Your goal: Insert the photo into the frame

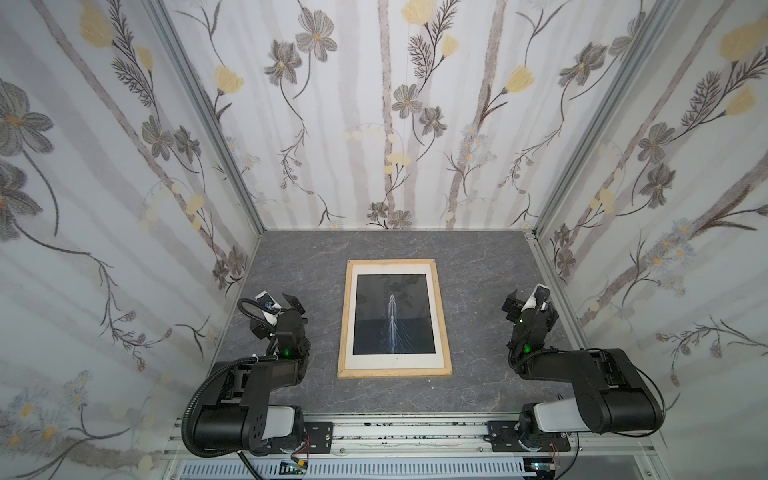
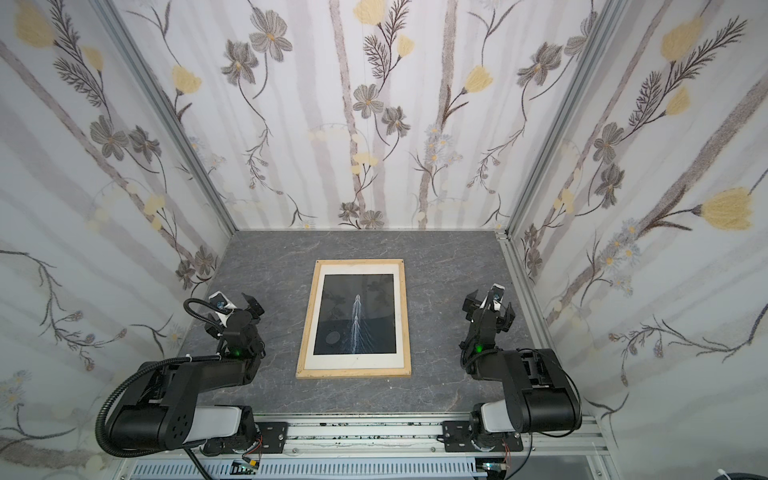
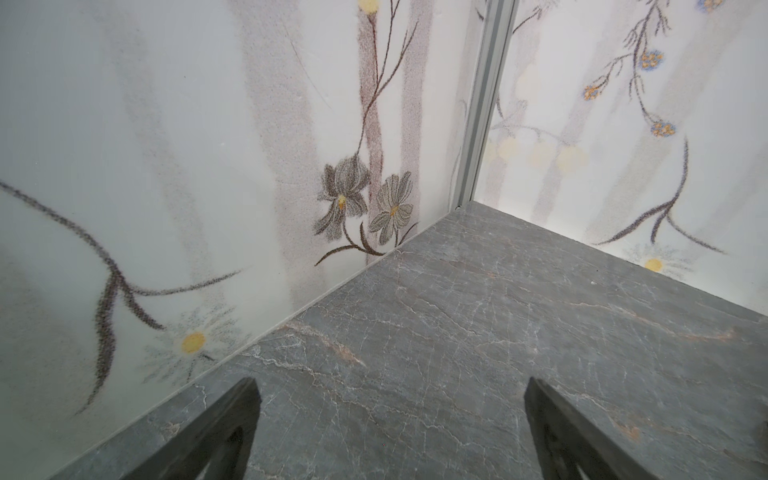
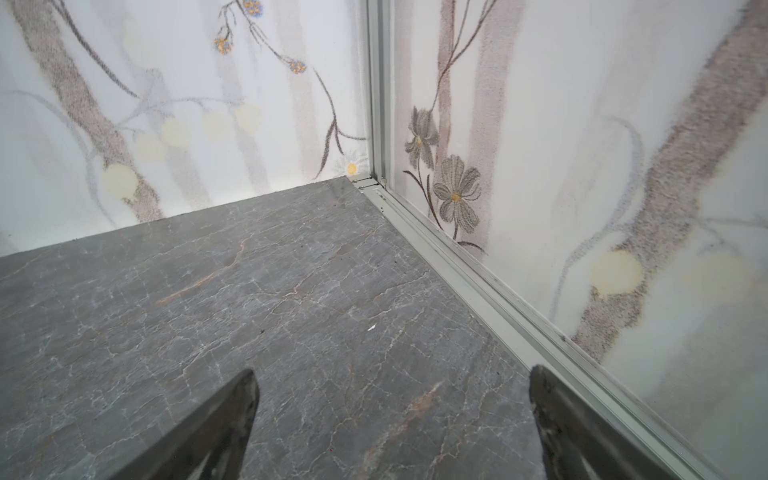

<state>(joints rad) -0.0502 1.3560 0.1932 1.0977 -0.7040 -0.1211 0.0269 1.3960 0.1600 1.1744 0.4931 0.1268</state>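
Note:
The frame (image 1: 395,372) (image 2: 353,373), thin light-wood strips, lies flat in the middle of the grey table in both top views. Inside it shows the photo (image 1: 392,316) (image 2: 353,316), dark picture side up with its white wake streak, bordered by a white mat (image 1: 395,359). My left gripper (image 1: 275,311) (image 2: 232,313) (image 3: 391,384) hangs open left of the frame, apart from it, over bare table. On the frame's right my right gripper (image 1: 531,307) (image 2: 489,305) (image 4: 392,370) is open too, nothing between its fingers. Neither wrist view shows the frame.
Floral-printed walls (image 1: 124,208) close in the table on three sides, with aluminium corner posts (image 3: 478,124) (image 4: 378,104). A metal rail (image 1: 395,432) carrying both arm bases runs along the front edge. A metal sill (image 4: 478,291) lines the right wall beside my right gripper.

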